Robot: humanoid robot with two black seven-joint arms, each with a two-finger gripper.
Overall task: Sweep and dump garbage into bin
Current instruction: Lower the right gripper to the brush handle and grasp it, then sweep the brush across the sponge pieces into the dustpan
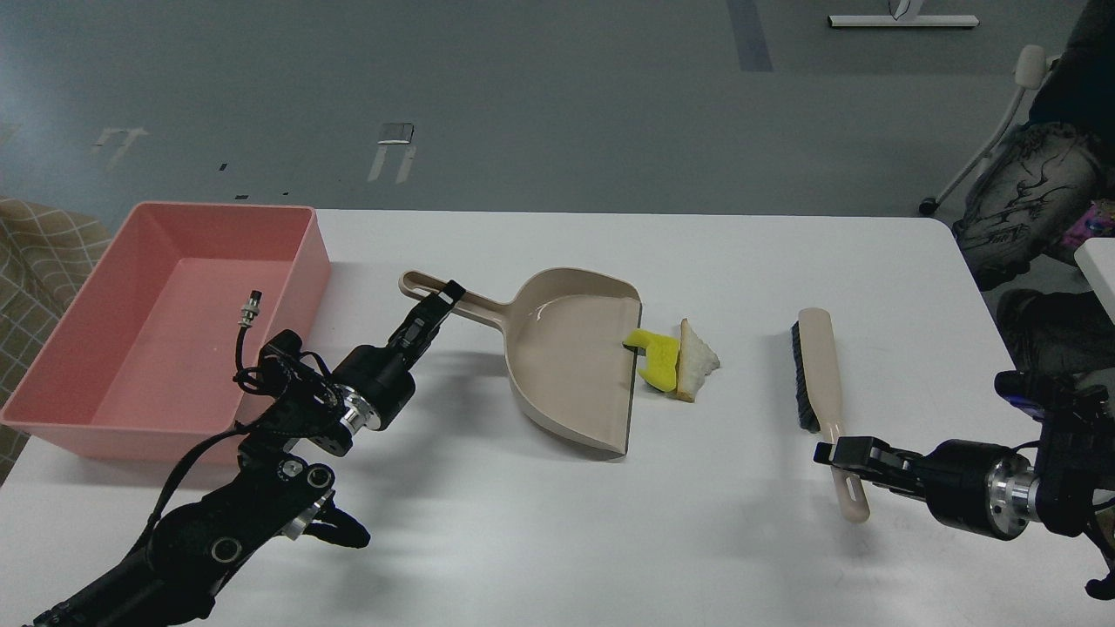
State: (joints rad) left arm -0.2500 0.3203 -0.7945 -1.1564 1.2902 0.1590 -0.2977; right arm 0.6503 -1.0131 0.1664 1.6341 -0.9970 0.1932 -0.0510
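Observation:
The garbage lies mid-table: a yellow sponge resting against the lip of the beige dustpan, and a pale bread slice leaning on the sponge's right side. The pink bin stands at the far left with nothing in it. My left gripper is shut on the dustpan's handle. My right gripper is at the thin handle of the beige brush, which lies flat on the table. Its fingers look dark and side-on, so I cannot tell whether they are closed.
The white table ends just behind the bin and the dustpan. A person sits past its right corner. A patterned cloth shows left of the bin.

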